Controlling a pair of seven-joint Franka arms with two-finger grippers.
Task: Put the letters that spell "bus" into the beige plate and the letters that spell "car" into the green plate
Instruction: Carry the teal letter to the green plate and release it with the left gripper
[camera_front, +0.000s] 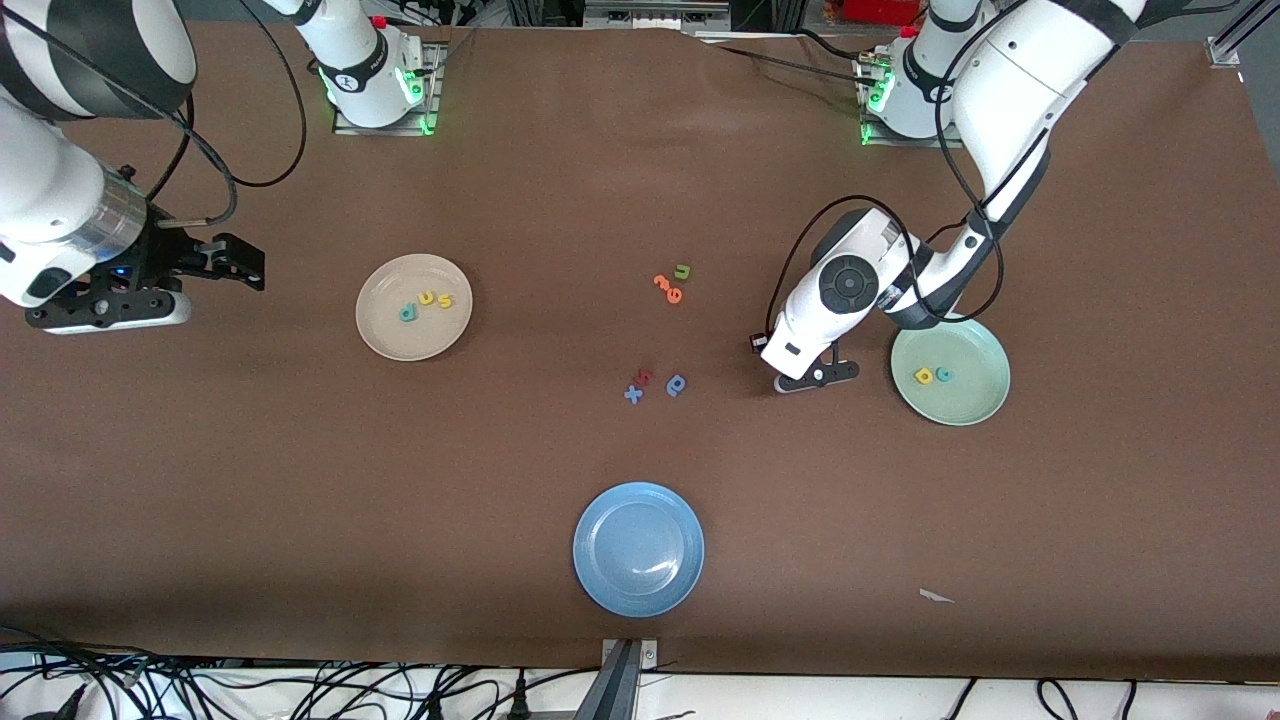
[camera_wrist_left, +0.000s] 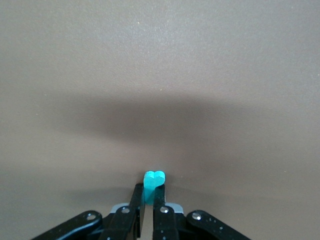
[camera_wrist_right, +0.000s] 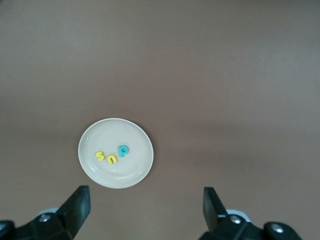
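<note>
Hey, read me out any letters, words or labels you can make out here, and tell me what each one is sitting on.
"d", "u", "s": teal and yellow foam letters in the beige plate.
"a", "c": yellow and teal letters in the green plate.
"u": green letter on the table, beside orange letters too small to read.
"x": blue letter on the table; the darker blue and red ones are unclear.
Teal piece in the left gripper: unreadable.
Markings on the arms: too small.

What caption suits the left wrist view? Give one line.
Left hand shut on a small teal letter above bare brown table.
</note>
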